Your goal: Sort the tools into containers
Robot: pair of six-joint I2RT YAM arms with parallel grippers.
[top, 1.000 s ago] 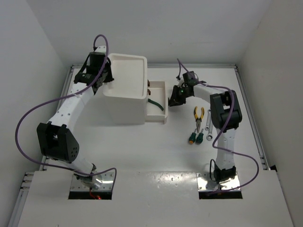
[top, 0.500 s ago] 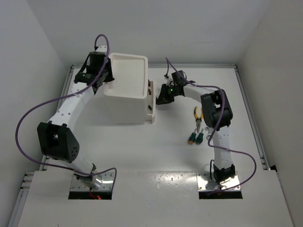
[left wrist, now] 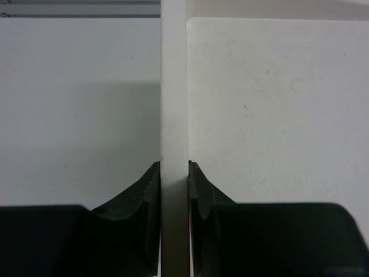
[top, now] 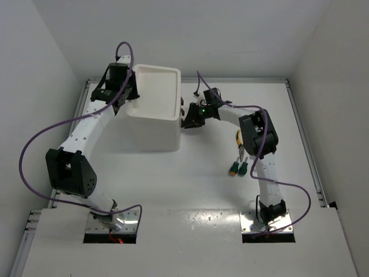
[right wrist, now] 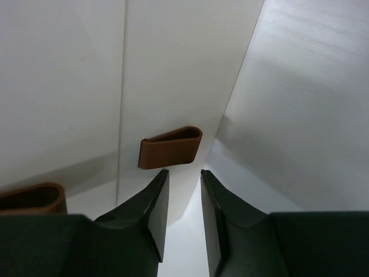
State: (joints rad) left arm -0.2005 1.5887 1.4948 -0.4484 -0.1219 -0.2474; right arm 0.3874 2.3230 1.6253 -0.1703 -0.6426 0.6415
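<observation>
The white container unit [top: 151,124] stands at the back left, its tray top [top: 154,92] bare and its drawers shut. My left gripper [top: 124,96] is shut on the tray's left rim [left wrist: 174,86], with a finger on each side of it [left wrist: 174,164]. My right gripper [top: 190,119] is at the drawer fronts, its jaws a narrow gap apart and empty [right wrist: 184,172], just below a red-brown knob [right wrist: 170,147]. Two green-handled screwdrivers [top: 237,168] and the yellow pliers [top: 237,137] lie on the table by the right arm. The wrenches are hidden behind that arm.
A second red-brown knob [right wrist: 29,198] shows at the left of the right wrist view. White walls enclose the table on three sides. The right arm [top: 259,135] reaches across the tools toward the unit.
The pulled-out drawer, with a green-handled tool in it, has slid shut as my right gripper moved left against its front. The left gripper has not moved.
</observation>
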